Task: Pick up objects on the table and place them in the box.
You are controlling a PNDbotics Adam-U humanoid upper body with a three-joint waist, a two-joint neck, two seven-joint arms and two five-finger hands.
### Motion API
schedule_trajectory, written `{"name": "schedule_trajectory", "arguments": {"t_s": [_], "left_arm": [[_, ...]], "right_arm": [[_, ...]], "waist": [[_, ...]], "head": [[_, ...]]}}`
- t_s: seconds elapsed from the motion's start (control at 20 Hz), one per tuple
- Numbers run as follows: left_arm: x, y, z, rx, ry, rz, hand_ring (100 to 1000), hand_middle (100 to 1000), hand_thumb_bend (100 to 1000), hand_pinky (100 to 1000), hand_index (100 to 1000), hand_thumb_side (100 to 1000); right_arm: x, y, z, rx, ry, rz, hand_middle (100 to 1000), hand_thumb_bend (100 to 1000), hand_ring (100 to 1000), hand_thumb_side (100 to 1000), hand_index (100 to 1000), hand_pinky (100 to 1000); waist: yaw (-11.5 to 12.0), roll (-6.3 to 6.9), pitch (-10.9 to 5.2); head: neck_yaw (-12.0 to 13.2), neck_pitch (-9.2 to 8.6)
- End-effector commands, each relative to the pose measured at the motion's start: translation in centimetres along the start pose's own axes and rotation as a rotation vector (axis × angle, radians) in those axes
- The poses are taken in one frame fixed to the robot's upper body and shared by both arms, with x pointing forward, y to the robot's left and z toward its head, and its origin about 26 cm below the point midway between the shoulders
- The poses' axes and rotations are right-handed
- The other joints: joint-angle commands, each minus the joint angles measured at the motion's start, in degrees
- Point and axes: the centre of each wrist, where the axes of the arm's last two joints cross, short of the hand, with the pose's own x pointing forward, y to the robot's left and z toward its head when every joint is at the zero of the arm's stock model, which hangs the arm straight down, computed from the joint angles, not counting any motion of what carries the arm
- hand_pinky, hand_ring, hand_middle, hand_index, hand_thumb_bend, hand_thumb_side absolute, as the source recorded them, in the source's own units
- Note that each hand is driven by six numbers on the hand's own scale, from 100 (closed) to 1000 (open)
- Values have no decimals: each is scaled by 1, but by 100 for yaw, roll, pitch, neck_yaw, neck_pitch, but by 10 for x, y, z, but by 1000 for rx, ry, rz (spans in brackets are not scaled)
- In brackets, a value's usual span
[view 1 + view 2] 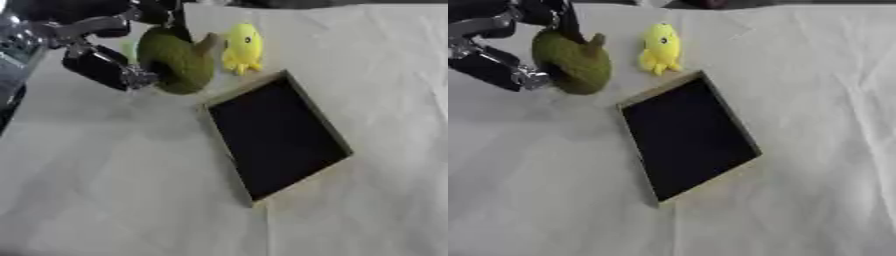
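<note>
My left hand reaches in from the upper left with its fingers curled round an olive-green plush toy, held well above the table to the left of the box's far corner. A yellow plush octopus lies on the white cloth beyond the box. The box is shallow with a black inside and a tan rim, set askew at the centre; nothing shows inside it. My right hand appears in neither view.
A wrinkled white cloth covers the table. Bare cloth stretches to the right of the box and in front of it.
</note>
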Motion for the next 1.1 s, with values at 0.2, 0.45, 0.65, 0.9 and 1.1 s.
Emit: {"name": "schedule_trajectory", "arguments": {"t_s": [0.2,0.45,0.65,0.9,1.1], "left_arm": [[2,-10,-36,1,-83,81,582,525,100,693,697,262],[14,-22,-66,-2,-158,140,576,520,100,692,696,271],[24,-36,-86,-13,-172,204,574,518,100,692,696,271],[25,-64,-92,-70,-105,275,566,509,100,684,691,267],[25,-81,-88,-121,-61,298,570,511,100,689,702,261]], "right_arm": [[8,-2,-8,5,-37,2,638,100,870,517,779,899],[8,-3,-8,2,-38,4,638,100,871,518,780,899],[8,-6,-7,-3,-31,18,639,100,870,521,780,899],[8,-8,-5,-7,-27,29,639,100,869,522,780,899],[8,-8,-5,-9,-27,32,639,100,869,523,780,899]], "waist": [[-20,-12,-170],[4,2,-171],[95,53,-194],[165,104,-221],[179,122,-221]], "head": [[-7,33],[-98,58],[-250,83],[-358,106],[-379,116]]}}
